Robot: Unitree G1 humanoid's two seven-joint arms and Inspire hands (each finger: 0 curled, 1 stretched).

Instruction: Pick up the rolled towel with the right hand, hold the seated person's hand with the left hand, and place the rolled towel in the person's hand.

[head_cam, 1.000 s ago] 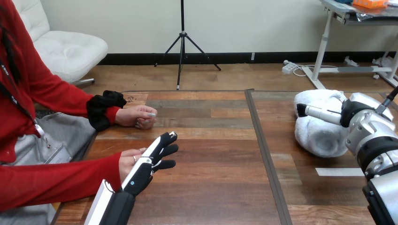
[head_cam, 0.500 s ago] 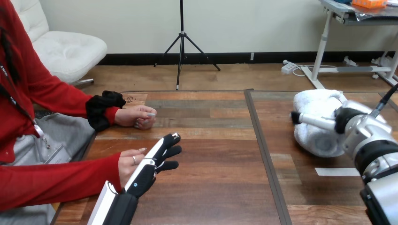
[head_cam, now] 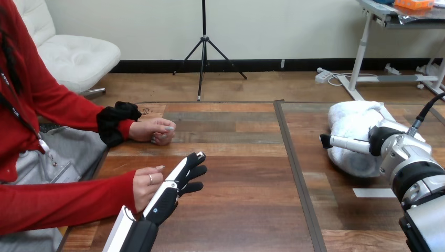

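**Head view, both approaches made.** The rolled white terry towel (head_cam: 352, 122) is shown lying on the right half of the brown wooden tabletop (head_cam: 241, 178), close to its far edge. The robot's right hand (head_cam: 385, 140) is set against the towel's near side. Whether it is closed on the towel cannot be told, and the towel is judged not yet lifted.

At the tabletop's left side, the robot's left hand (head_cam: 176, 184) is held open and flat, just beside the person's nearer hand (head_cam: 142, 185) and apparently touching it. No curl round that hand is seen, so the hold is judged not yet made. The person's farther hand (head_cam: 155, 130) is rested as a fist on the tabletop by the left edge, apart from both robot hands.

**What is left.** The towel is to be grasped and raised, the person's nearer hand held, and the towel carried across and placed in it.

**Room for moving.** Between the towel and the person's nearer hand a broad stretch of bare tabletop is offered. It is crossed only by a dark seam (head_cam: 293, 163). A flat strip of white tape (head_cam: 373, 192) is seen near the right arm. The far edge behind the towel is judged the main limit, since a forward push could carry the towel towards it.
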